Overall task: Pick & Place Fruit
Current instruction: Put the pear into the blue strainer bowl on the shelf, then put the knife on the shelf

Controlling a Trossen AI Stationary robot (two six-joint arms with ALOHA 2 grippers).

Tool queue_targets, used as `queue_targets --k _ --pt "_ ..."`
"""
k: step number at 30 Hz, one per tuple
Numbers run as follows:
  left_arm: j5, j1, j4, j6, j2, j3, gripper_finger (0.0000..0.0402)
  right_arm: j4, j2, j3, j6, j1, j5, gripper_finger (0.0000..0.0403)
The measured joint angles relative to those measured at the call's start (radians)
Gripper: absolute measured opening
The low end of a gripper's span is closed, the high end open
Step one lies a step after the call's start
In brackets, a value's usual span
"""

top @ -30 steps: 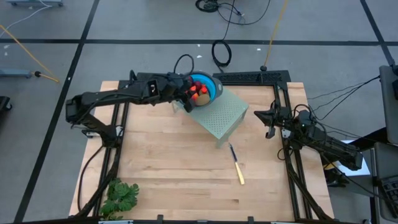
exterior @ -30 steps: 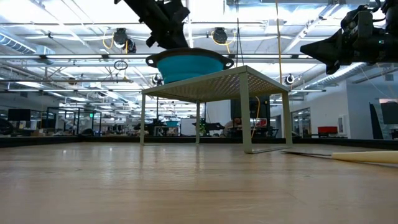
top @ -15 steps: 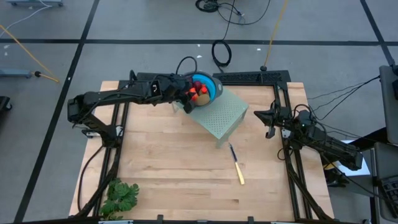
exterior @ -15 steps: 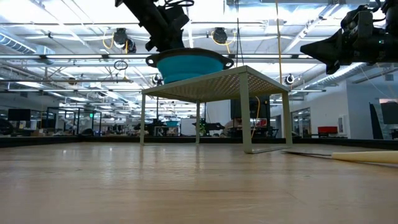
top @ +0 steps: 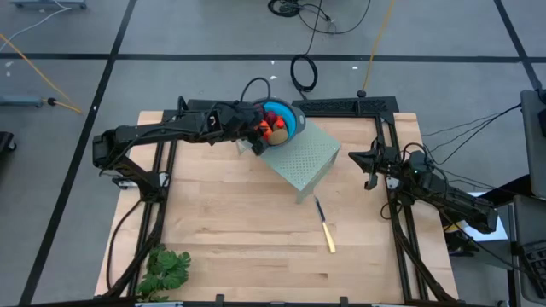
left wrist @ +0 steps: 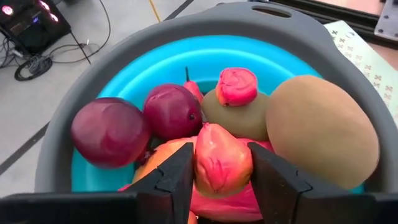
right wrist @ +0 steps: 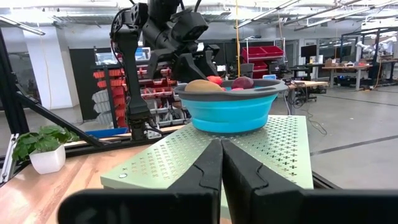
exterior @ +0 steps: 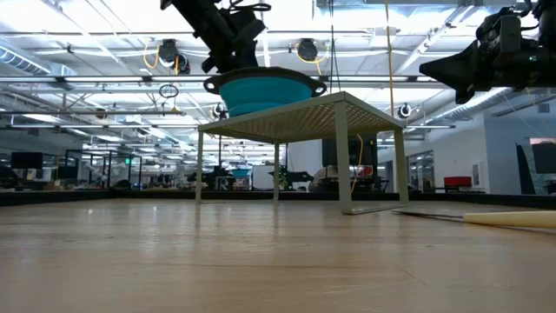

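Glossy rounded fruit (left wrist: 217,118) fills the blue bowl (top: 290,119) on a perforated metal stand (top: 300,159); the left claw (left wrist: 219,169) straddles an orange-red piece, apparently loosely; the right claw (right wrist: 221,163) is closed, empty.

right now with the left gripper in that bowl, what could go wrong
The left gripper straddles an orange-red piece on top of a heaped pile; it might roll off when let go. The blue bowl sits at the corner of the perforated stand, so a nudge from the arm could tip it off.
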Motion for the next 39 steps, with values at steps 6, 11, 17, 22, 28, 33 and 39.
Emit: queue_targets --k 6,11,17,22,28,33,39 --pt "0.000 0.013 0.000 -0.068 0.000 0.000 0.0166 0.000 0.000 0.000 0.000 0.000 0.000 0.0000" --pt "0.004 0.019 0.000 -0.075 0.000 0.000 0.0176 0.000 0.000 0.000 0.000 0.000 0.000 0.0000" --pt "0.006 0.019 0.008 -0.076 -0.020 0.000 0.0177 0.000 0.000 0.000 0.060 0.000 0.000 0.0000" --pt "0.005 0.019 0.024 -0.116 -0.063 0.000 0.0177 0.002 0.000 0.000 0.070 0.000 0.000 0.0000" --pt "0.068 0.016 0.056 -0.241 -0.150 0.000 0.0177 -0.004 0.000 0.000 0.071 0.000 -0.002 0.0000" --pt "0.132 0.011 0.053 -0.296 -0.226 0.000 0.0177 -0.015 0.000 0.000 0.071 0.000 -0.003 0.0000" --pt "0.139 -0.017 0.039 -0.240 -0.296 0.000 0.0177 -0.019 0.000 0.000 0.071 0.000 -0.003 0.0000"
